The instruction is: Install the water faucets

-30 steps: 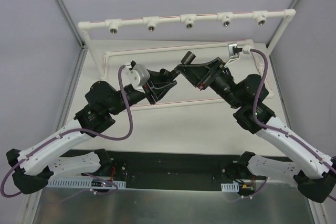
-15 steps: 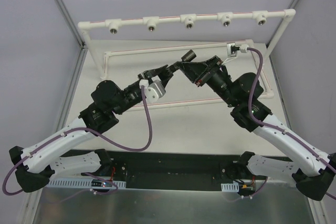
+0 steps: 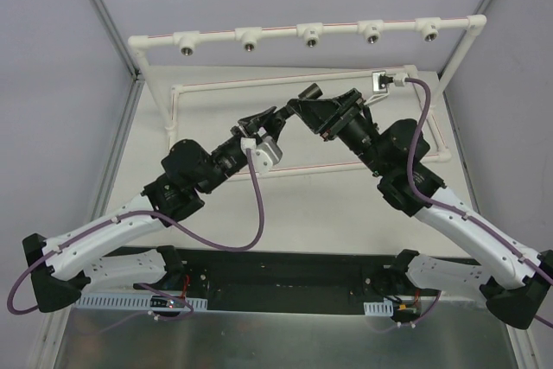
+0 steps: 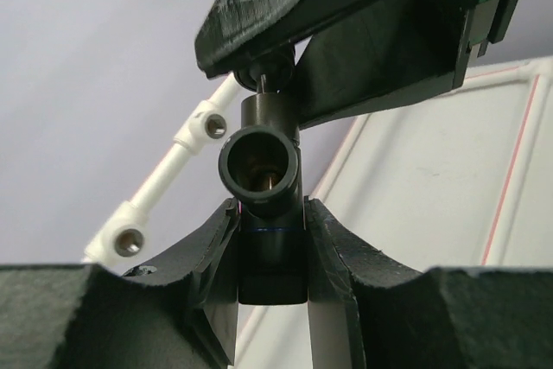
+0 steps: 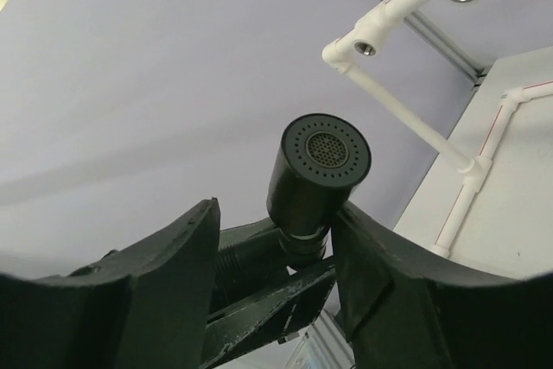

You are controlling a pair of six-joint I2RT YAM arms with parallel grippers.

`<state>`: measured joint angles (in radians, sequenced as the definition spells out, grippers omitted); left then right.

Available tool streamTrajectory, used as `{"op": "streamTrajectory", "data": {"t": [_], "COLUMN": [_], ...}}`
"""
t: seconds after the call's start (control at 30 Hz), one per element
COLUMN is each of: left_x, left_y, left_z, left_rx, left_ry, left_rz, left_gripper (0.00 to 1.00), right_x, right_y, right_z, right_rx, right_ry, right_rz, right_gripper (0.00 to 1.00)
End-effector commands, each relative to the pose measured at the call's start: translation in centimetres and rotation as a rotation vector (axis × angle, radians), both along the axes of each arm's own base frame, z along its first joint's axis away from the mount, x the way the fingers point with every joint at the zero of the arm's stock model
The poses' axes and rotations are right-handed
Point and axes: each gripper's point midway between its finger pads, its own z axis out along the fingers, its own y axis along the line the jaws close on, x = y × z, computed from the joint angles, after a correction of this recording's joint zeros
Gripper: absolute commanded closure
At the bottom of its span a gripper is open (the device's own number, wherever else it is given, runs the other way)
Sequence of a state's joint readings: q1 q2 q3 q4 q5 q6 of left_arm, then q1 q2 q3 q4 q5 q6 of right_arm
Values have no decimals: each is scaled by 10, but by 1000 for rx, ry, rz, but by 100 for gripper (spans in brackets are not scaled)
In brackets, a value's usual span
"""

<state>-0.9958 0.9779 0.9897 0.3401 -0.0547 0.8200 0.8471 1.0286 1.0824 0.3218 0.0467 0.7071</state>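
Note:
A black T-shaped water faucet (image 3: 309, 92) hangs in the air between my two grippers, above the middle of the table. My left gripper (image 3: 270, 118) is shut on its lower body; in the left wrist view the fingers (image 4: 333, 257) clamp the faucet (image 4: 263, 179) below its round open mouth. My right gripper (image 3: 298, 110) is opening around the same faucet from the other side. In the right wrist view its perforated head (image 5: 318, 170) sits between the jaws (image 5: 276, 213), against the right finger. The short stubby faucet is out of view.
A white pipe rack (image 3: 216, 37) with several metal-threaded fittings runs across the back. A lower white pipe frame (image 3: 285, 80) lies on the table behind the grippers. Grey walls close in left and right. A black rail (image 3: 276, 270) crosses the near edge.
My left arm has turned its gripper and kept hold of the faucet's body. The right gripper has barely moved and is letting go of the faucet.

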Motion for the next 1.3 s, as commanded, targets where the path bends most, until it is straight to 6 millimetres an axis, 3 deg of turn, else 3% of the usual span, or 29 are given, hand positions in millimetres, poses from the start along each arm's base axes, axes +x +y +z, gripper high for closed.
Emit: {"op": "streamTrajectory", "data": {"t": [0.0, 0.1, 0.3, 0.57, 0.9, 1.27], "left_x": [-16, -26, -34, -58, -81, -95], "left_y": [4, 8, 27, 33, 35, 12], "left_z": [22, 33, 55, 72, 94, 93], "left_rx": [-318, -501, -906, -1177, -1250, -1178], "left_ry": [193, 333, 594, 779, 853, 978], "left_rz": [-83, -145, -235, -488, -689, -804], "left_gripper": [100, 100, 100, 100, 100, 100], "right_x": [-43, -54, -62, -72, -74, -80], "right_y": [-13, -9, -12, -13, -8, -6], "right_z": [72, 70, 65, 70, 67, 73], "right_rx": [158, 132, 119, 104, 91, 92], "right_ry": [-202, -249, -285, -336, -331, -343], "right_rz": [119, 166, 183, 212, 244, 273], "right_gripper": [37, 31, 30, 30, 30, 31]}}
